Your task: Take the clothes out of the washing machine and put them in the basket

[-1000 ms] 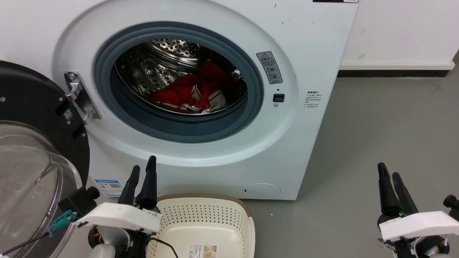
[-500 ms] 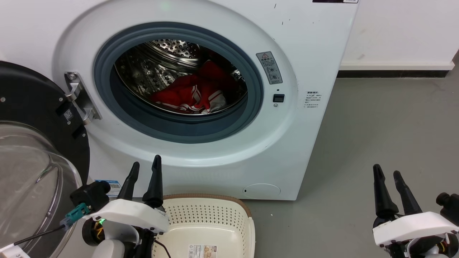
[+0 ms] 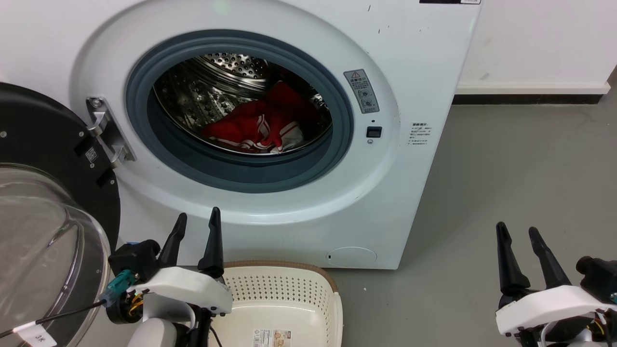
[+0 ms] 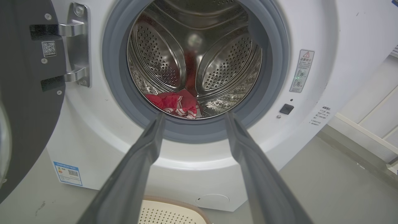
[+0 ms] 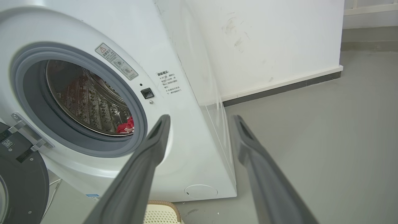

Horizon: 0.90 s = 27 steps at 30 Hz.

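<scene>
Left claw (image 3: 198, 214) now stands with its two dark fingers spread apart, as they were a second ago. It has edged toward the basket (image 3: 274, 264), and it holds nothing. The right claw (image 3: 516, 227), low over the grey floor (image 3: 506, 168) beside the washing machine (image 3: 424, 72), has drifted a little inward, empty too. Nothing else has moved. The clothes (image 3: 255, 127) lie as a red, white-striped heap at the bottom of the steel drum (image 3: 202, 91). The door (image 3: 43, 130) hangs open on the left. The basket sits on the floor at the foot of the machine, below the opening, with no garment in the part that shows. In the left wrist view the spread fingers frame the heap through the grey ring, so the turning of the wrist reads as preparation for a reach into the drum. The task looks to be at its start: no garment has left the machine yet.
</scene>
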{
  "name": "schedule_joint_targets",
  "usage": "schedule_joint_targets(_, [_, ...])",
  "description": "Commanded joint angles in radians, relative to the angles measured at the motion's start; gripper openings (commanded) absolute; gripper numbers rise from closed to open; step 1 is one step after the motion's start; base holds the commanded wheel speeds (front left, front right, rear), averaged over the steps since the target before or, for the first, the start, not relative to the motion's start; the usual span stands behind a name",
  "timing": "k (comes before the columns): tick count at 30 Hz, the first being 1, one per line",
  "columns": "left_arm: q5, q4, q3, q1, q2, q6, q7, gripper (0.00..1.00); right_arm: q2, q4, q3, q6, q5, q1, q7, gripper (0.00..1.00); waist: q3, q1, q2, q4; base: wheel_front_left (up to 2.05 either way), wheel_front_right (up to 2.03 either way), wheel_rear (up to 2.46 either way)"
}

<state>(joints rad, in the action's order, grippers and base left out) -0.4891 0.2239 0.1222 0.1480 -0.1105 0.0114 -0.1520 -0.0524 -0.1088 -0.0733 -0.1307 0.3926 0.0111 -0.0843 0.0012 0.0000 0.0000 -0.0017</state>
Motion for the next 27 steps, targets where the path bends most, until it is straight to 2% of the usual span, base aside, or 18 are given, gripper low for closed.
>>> schedule_joint_targets(1, [0.030, -0.005, 0.006, 0.025, -0.006, -0.005, -0.009, 1.00, 0.000, 0.016, 0.000, 0.000, -0.031, -0.004, -0.001, 1.00, -0.001, 0.0000, 0.0000, 0.000, 0.00, 0.00, 0.00])
schedule_joint_targets(27, [0.249, 0.029, 0.022, 0.036, -0.009, -0.047, -0.067, 1.00, 0.001, 0.042, -0.001, 0.000, -0.274, -0.026, -0.024, 1.00, -0.001, 0.0000, 0.0000, 0.002, 0.00, 0.00, 0.00])
